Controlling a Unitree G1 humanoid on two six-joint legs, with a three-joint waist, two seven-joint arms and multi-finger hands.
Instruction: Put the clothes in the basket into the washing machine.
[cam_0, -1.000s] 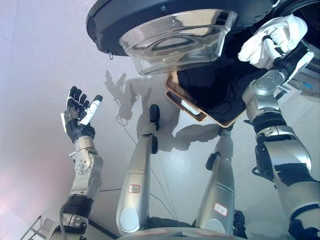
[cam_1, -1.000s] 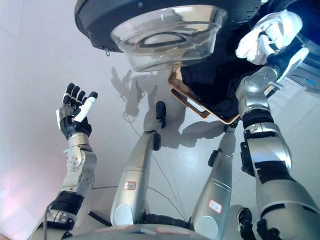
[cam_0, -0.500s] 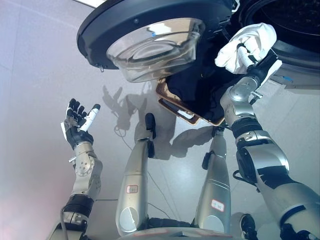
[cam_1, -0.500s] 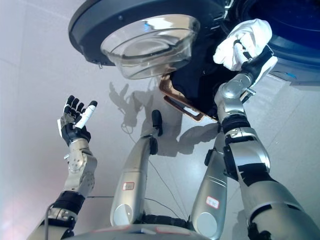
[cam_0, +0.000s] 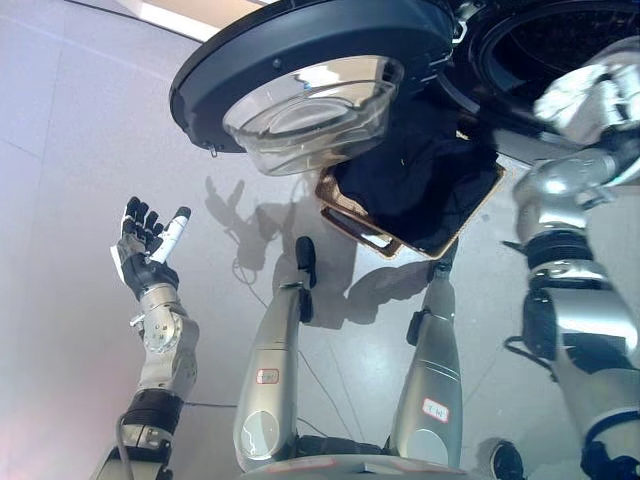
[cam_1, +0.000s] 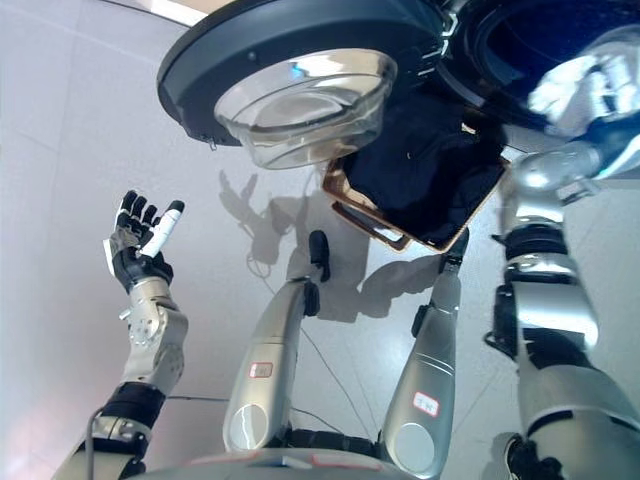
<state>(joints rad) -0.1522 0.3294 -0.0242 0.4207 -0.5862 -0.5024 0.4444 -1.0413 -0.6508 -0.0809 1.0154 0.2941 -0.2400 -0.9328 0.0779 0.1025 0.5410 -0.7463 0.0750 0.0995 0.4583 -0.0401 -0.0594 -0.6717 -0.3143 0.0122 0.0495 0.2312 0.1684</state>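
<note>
A white garment (cam_0: 585, 95) is gripped in the right hand (cam_0: 600, 100), raised at the mouth of the washing machine drum (cam_0: 560, 45). Loading is judged to be in hand; a push into the drum and a release would be called for next. Below and inward of that hand, a basket (cam_0: 350, 215) holding dark clothes (cam_0: 420, 180) is seen on the floor, under the open washer door (cam_0: 310, 70). Far to the side, the left hand (cam_0: 145, 245) is held open and empty. A pale tiled floor (cam_0: 80, 150) is spread beneath.
</note>
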